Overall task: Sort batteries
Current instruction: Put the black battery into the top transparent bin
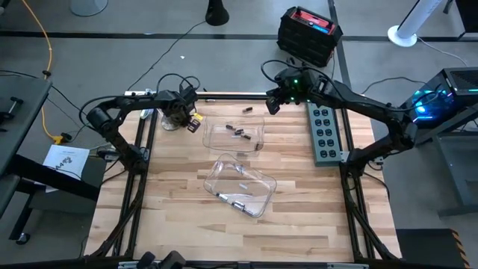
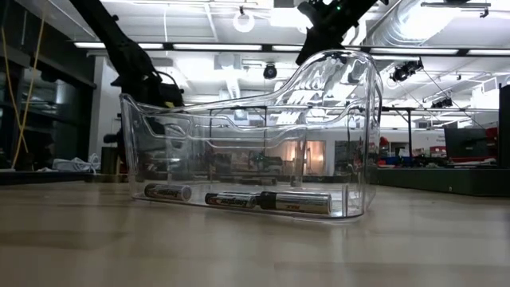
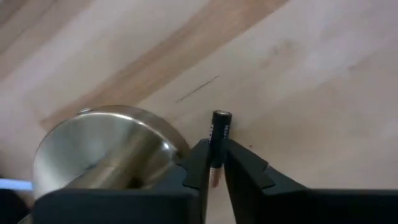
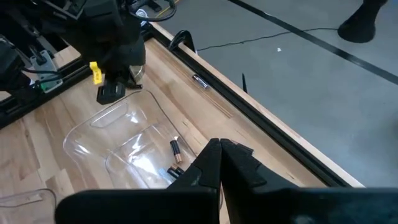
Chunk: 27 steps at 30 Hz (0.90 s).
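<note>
My left gripper (image 1: pixel 188 122) hangs over the table's far left part, beside a shiny metal cup (image 3: pixel 106 155), and is shut on one dark battery (image 3: pixel 219 134). My right gripper (image 1: pixel 272 104) hovers shut and holding nothing above the far edge, right of centre. A far clear tray (image 1: pixel 235 134) holds a few batteries (image 1: pixel 237 133). A near clear tray (image 1: pixel 240 187) has three batteries (image 2: pixel 239 199) lying on its floor. Two loose batteries lie on the wood by the far edge. My left gripper pinches the dark battery between its two fingers (image 3: pixel 198 163). The battery lies along the fingers: its coppery end (image 3: pixel 214 179) sits back between them and its dark end (image 3: pixel 222 116) sticks out past the tips toward the wooden tabletop. Whether that end touches the wood I cannot tell.
A grey power strip (image 1: pixel 326 134) lies along the table's right side. The metal cup (image 1: pixel 170 121) stands close to the left gripper. A dark rail (image 4: pixel 261 124) runs along the far edge. Bare wood stretches across the near part of the table (image 1: pixel 187 224).
</note>
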Motion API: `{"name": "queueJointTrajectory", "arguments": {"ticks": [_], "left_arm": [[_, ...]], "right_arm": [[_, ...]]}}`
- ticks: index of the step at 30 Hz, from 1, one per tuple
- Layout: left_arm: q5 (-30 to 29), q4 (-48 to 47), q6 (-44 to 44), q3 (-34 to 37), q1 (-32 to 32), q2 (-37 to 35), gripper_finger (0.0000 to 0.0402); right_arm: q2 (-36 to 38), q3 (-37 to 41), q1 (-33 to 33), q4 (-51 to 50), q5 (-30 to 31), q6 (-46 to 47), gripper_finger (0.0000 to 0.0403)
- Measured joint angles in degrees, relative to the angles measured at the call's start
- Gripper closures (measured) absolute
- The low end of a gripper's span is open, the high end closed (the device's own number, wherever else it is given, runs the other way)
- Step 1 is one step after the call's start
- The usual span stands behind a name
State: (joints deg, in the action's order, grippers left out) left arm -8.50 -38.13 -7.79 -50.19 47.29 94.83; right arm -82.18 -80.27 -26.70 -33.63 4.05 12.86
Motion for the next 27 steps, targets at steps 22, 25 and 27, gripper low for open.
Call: {"name": "queueJointTrajectory", "arguments": {"ticks": [22,25,27], "left_arm": [[6.05,-0.39,3.55,-0.54,-1.31,3.74,0.0353],[7.18,-0.30,3.34,-0.17,-1.47,0.38,0.0385],[9.76,-2.22,2.24,0.09,-1.24,-3.22,0.0383]], "right_arm": [[-0.04,0.00,0.09,-0.12,-0.19,-0.20,0.0403],[-0.06,0.00,0.09,-0.12,-0.19,-0.04,0.0403],[-0.06,0.00,0.09,-0.08,-0.19,-0.04,0.0403]]}}
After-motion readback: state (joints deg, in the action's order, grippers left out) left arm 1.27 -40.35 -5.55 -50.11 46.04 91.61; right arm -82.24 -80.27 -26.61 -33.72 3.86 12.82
